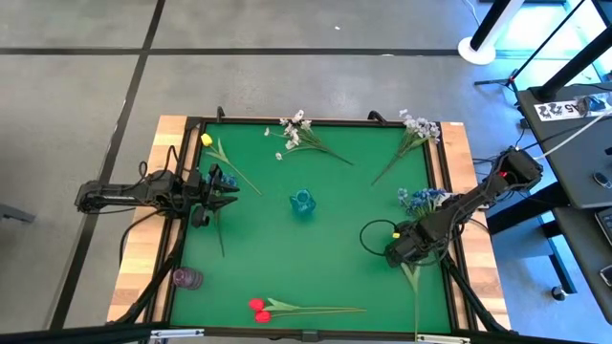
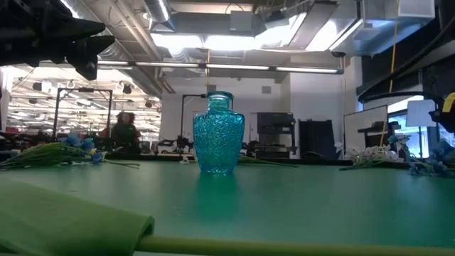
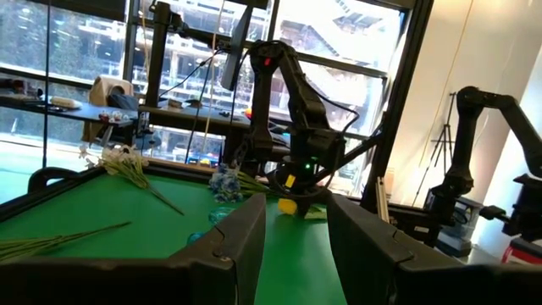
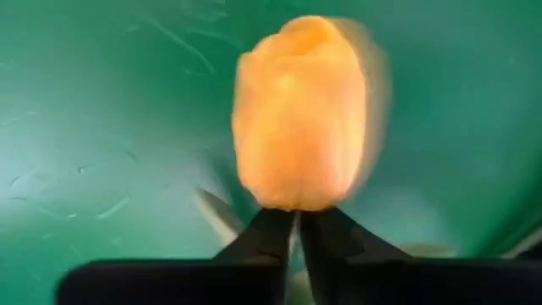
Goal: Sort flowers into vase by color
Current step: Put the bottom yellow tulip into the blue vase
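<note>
Yellow tulip head (image 4: pixel 301 114) fills the right wrist view, sitting directly above the right gripper (image 4: pixel 296 224), whose fingers are pressed together on the stem just under the bloom. In the high view that gripper (image 1: pixel 400 247) sits low over the green mat (image 1: pixel 325 201) at the table's right side, arm folded down from the right edge, with a green stem (image 1: pixel 415 287) trailing toward the near edge.

Risk, as judged: the pinch is narrow and close to the head, so the long stem may swing or slip on lifting, and a trailing stem could miss the small mouth of the blue vase (image 1: pixel 302 203) or tip it. The blue blossoms (image 1: pixel 422 199) lie just beside the right arm and could be dragged.

Left gripper (image 1: pixel 228 186) is held out level over the mat's left side, fingers (image 3: pixel 241 241) parted with nothing between them; a second yellow tulip (image 1: pixel 207 139) lies near it. Red tulips (image 1: pixel 258 309) rest at the near edge; white sprays (image 1: pixel 296 132) and (image 1: pixel 421 125) lie along the far edge. A purple vase (image 1: pixel 186 278) stands at the near left.
</note>
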Available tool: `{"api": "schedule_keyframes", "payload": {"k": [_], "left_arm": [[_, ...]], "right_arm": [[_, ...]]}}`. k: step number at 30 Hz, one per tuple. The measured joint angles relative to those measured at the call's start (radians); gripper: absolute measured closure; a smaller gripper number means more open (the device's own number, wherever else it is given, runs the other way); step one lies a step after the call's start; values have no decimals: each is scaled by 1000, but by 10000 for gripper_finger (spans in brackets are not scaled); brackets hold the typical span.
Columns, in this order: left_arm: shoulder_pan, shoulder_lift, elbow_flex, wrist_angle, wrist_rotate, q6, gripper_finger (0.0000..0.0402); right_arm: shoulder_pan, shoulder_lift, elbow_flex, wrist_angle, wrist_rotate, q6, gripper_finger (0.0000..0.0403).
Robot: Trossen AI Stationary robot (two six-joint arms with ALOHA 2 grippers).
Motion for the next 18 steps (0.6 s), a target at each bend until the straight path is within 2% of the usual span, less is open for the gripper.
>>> {"api": "schedule_keyframes", "payload": {"k": [4,8,15,18], "left_arm": [[0,0,0,0,0,0,276],[0,0,0,0,-1,0,276],[0,0,0,-3,0,0,276],[0,0,0,0,0,0,276]], "right_arm": [[-3,-3,52,-30,45,-26,386],[-63,-33,167,-62,206,-140,396],[-315,-58,432,-152,422,-569,398],[-406,-57,564,-152,468,-781,397]]}}
